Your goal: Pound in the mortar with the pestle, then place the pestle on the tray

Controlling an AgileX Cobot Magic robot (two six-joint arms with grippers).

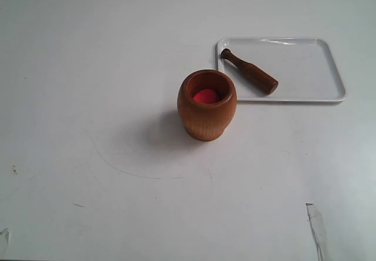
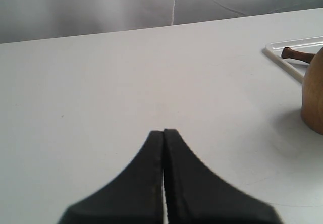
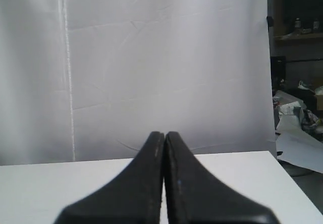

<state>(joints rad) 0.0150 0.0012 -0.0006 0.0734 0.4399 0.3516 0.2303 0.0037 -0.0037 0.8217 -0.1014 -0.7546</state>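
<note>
The pestle (image 1: 249, 71) lies slantwise in the white tray (image 1: 305, 67). The mortar (image 1: 207, 111) stands upright just beside the tray, holding a red ball (image 1: 206, 96). The white tabletop (image 1: 88, 96) shows faint scratches. Left hand (image 2: 163, 133) and right hand (image 3: 165, 134) are pinched closed, empty. A white backdrop (image 3: 151, 57) hangs behind.

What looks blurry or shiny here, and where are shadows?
Exterior view: the tray shows rim glare; the mortar casts a soft shadow leftward. Left wrist view: the left claw is blurred. Right wrist view: the right claw likewise.
</note>
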